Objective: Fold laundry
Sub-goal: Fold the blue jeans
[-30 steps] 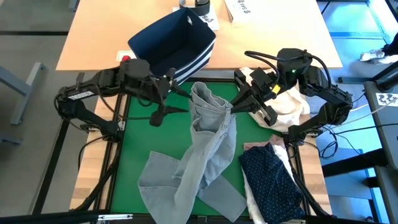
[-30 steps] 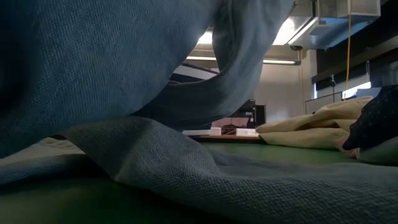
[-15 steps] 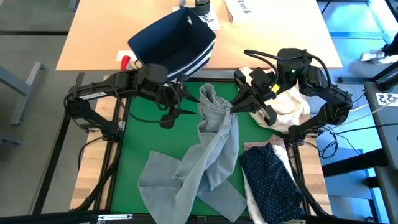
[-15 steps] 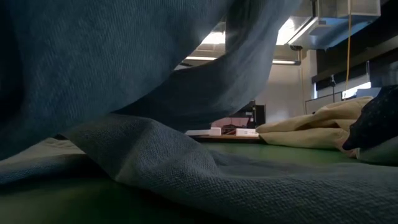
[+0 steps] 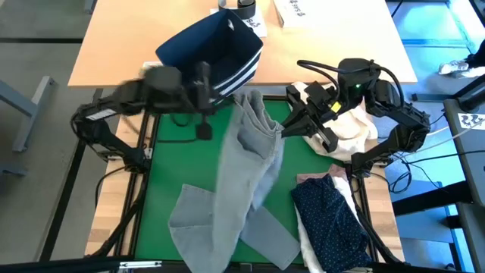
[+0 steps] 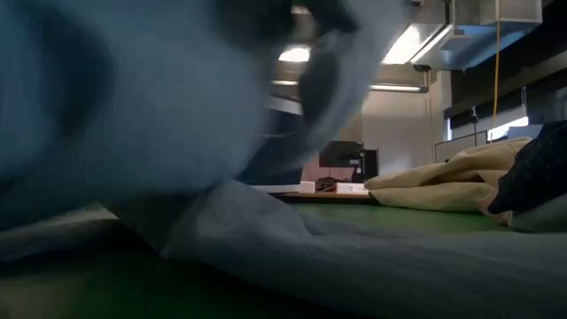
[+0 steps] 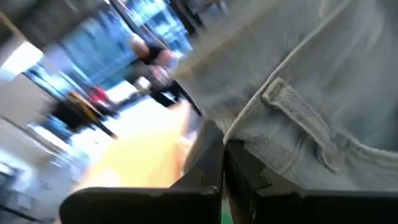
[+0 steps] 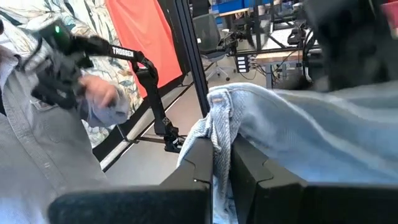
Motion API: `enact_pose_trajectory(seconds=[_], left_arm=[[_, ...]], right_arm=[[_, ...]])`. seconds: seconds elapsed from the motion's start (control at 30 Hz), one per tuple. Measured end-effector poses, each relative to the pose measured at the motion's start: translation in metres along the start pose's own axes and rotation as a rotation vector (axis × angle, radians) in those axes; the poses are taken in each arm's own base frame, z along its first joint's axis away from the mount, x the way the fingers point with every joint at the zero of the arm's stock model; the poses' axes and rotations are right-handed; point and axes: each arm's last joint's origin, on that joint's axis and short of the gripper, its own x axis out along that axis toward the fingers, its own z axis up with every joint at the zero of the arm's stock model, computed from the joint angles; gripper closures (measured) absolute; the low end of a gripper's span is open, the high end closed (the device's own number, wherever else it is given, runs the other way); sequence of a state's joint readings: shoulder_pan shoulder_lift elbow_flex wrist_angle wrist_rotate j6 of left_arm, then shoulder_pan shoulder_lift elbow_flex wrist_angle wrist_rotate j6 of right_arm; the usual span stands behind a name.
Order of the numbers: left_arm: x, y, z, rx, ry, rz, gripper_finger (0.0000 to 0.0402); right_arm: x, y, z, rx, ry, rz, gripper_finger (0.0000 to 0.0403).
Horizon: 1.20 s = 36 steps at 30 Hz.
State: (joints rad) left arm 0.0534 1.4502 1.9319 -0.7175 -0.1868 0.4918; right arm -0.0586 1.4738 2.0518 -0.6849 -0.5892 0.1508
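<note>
Over the green mat [image 5: 176, 163] the jeans [image 5: 244, 174] hang lifted by the waistband, the right gripper [image 5: 286, 129] clamped on one end and the left gripper [image 5: 214, 97] pinched on the other near the bin [image 5: 204, 47], probably to spread them flat for folding.

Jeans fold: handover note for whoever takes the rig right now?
Left gripper: shut on the light grey jeans at the waistband.
Right gripper: shut on the jeans' other waistband edge.
Jeans hang between both arms, legs trailing rumpled on the green mat.
Navy dotted shirt lies over white cloth at the mat's right edge, unfolded.
Done: jeans gripped and lifted. Left: spread flat, fold, then the other garments.
</note>
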Motion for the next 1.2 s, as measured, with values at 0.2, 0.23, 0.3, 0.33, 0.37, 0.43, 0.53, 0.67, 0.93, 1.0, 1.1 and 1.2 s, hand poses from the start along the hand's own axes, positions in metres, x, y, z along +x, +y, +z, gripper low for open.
enact_pose_trajectory(seconds=[0.2, 0.23, 0.3, 0.33, 0.37, 0.43, 0.53, 0.67, 0.93, 1.0, 1.1, 1.2], left_arm=[[-0.068, 0.028, 0.048, 0.069, -0.214, 0.135, 0.0400], [-0.077, 0.031, 0.053, 0.073, -0.245, 0.152, 0.0400], [-0.090, 0.037, 0.061, 0.072, -0.300, 0.184, 0.0401], [-0.096, 0.040, 0.064, 0.064, -0.326, 0.201, 0.0401], [-0.101, 0.043, 0.066, 0.057, -0.348, 0.215, 0.0401], [-0.110, 0.047, 0.069, 0.048, -0.380, 0.235, 0.0401], [-0.114, 0.049, 0.072, 0.050, -0.421, 0.242, 0.0401], [-0.114, 0.045, 0.073, 0.050, -0.447, 0.189, 0.0401], [-0.107, 0.022, 0.083, 0.084, -0.493, 0.075, 0.0401], [-0.109, 0.016, 0.092, 0.081, -0.590, 0.035, 0.0401], [-0.118, 0.006, 0.105, 0.073, -0.763, -0.054, 0.0401], [-0.124, -0.004, 0.115, 0.064, -0.884, -0.117, 0.0401]], right_arm=[[-0.001, -0.003, 0.003, -0.048, -0.033, -0.111, 0.0381], [-0.001, -0.004, 0.004, -0.068, -0.051, -0.146, 0.0381], [-0.002, -0.005, 0.010, -0.115, -0.109, -0.227, 0.0381], [-0.002, -0.005, 0.013, -0.141, -0.145, -0.260, 0.0381], [-0.003, -0.005, 0.017, -0.172, -0.183, -0.285, 0.0380], [-0.005, -0.004, 0.025, -0.209, -0.261, -0.303, 0.0375], [-0.005, -0.002, 0.031, -0.230, -0.321, -0.273, 0.0376], [-0.005, -0.002, 0.028, -0.175, -0.303, -0.260, 0.0382], [0.028, 0.028, 0.017, -0.140, -0.255, -0.066, 0.0381], [0.037, 0.038, 0.023, -0.189, -0.330, 0.061, 0.0381], [0.045, 0.054, 0.028, -0.254, -0.415, 0.226, 0.0381], [0.048, 0.070, 0.027, -0.291, -0.432, 0.306, 0.0381]])
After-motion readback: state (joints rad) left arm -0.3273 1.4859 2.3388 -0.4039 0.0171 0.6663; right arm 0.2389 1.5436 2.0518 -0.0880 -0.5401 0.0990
